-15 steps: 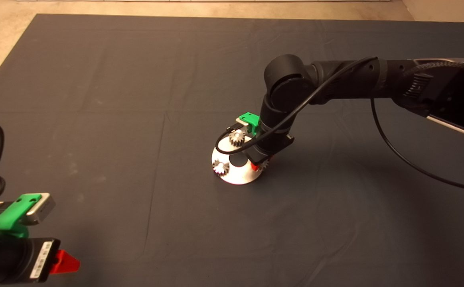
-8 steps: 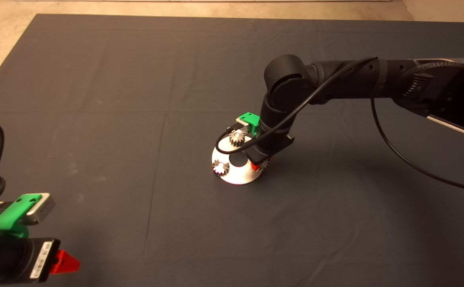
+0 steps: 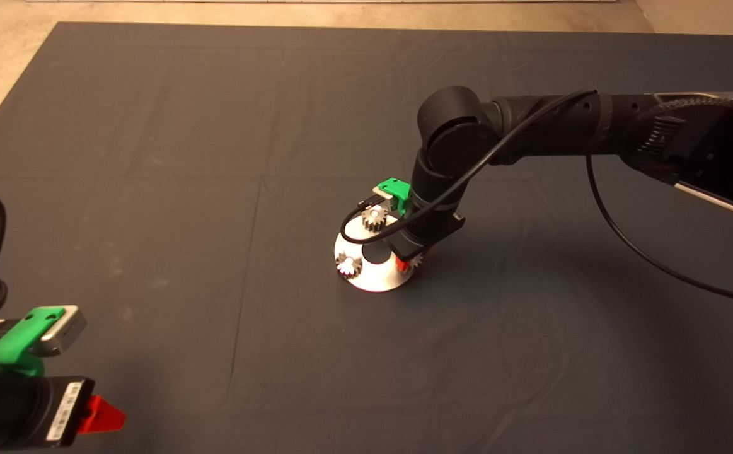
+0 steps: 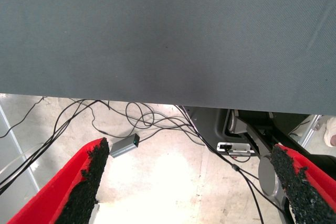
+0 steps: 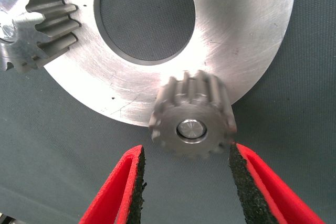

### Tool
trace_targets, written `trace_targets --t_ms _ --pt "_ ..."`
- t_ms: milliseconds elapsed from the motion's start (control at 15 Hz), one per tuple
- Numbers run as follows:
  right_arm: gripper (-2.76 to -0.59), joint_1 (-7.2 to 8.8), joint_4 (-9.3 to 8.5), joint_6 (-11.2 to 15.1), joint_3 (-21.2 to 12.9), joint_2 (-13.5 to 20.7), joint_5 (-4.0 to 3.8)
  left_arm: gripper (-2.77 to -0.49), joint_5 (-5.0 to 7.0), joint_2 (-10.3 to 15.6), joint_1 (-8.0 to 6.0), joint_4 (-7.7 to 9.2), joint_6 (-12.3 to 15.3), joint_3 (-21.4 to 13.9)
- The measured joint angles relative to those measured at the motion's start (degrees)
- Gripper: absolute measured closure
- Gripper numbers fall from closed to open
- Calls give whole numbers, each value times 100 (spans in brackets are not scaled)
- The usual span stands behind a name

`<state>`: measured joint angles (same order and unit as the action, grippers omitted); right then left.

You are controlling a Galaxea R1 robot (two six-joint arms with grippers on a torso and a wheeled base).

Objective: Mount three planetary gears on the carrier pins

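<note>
Parted on either side of a planetary gear, the right gripper's jaws are standing open, with the black pads near the gear's teeth but a sliver of gap showing on each side in the right wrist view. That gear is sitting on a carrier pin, whose shiny tip is showing through the centre hole, at the edge of the round metal disc. A second gear is standing on the disc across the large central hole.

From above, the right arm is reaching in from the right and bending down over the disc, which is lying near the middle of the dark mat. Two gears are showing plainly there, one at the far side and one at the left side; the third is mostly hidden under the wrist, with only a bit of red finger visible beside it.

Parked at the lower left corner of the mat, the left gripper is idling. Its wrist camera is showing its fingers spread wide with nothing between them, the mat's edge, and cables lying on the pale floor beyond.
</note>
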<state>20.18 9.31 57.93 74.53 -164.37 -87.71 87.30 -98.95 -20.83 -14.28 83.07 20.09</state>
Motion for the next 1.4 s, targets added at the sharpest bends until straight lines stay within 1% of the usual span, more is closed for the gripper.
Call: trace_targets --t_ms 67,200,333,400,467,533,600,667,733,800,867,933,1000,1067,1133,1200,1267,1333,1400 --pt "-130 0 0 0 -1 3 1 -219 0 9 0 0 0 0" --pt "-130 0 -2 0 -63 19 0 -219 0 6 0 2 0 0" --pt "-144 35 -13 0 -298 119 8 -219 -1 6 0 6 0 0" --pt "-144 115 -28 4 -522 240 32 -219 0 6 0 11 -10 0" --pt "-153 268 -50 17 -861 471 56 -229 -1 5 0 13 -49 0" --pt "-158 464 -74 22 -1208 822 71 -233 0 -3 0 20 -151 0" --pt "-158 621 -80 65 -1492 1246 61 -233 0 -5 0 63 -316 0" --pt "-167 699 -85 156 -1808 1665 5 -235 0 -5 1 111 -438 0" --pt "-173 713 -97 321 -2247 2063 -56 -247 0 -6 0 156 -454 0" --pt "-173 711 -155 546 -2723 2375 -60 -248 -2 -16 0 237 -472 0" --pt "-173 713 -216 818 -3266 2693 -44 -249 -4 -35 0 337 -499 -2" --pt "-180 728 -297 1128 -3702 3030 30 -256 -4 -66 0 436 -529 -2" --pt "-187 758 -321 1431 -4025 3431 67 -262 5 -80 0 554 -545 -2" --pt "-189 801 -323 1773 -4313 3940 38 -262 33 -164 0 674 -551 -2" --pt "-195 831 -339 2030 -4564 4376 -27 -268 24 -345 0 814 -562 -2" --pt "-202 837 -420 2162 -4746 4710 -49 -275 -32 -493 -2 906 -566 -2" --pt "-202 835 -499 2257 -4857 4931 -68 -276 -41 -538 -43 998 -570 -4" --pt "-202 840 -535 2310 -4926 5044 -64 -276 -26 -529 -80 1103 -571 -9" --pt "-204 842 -551 2362 -4987 5094 -47 -276 -17 -529 -115 1254 -575 -11"
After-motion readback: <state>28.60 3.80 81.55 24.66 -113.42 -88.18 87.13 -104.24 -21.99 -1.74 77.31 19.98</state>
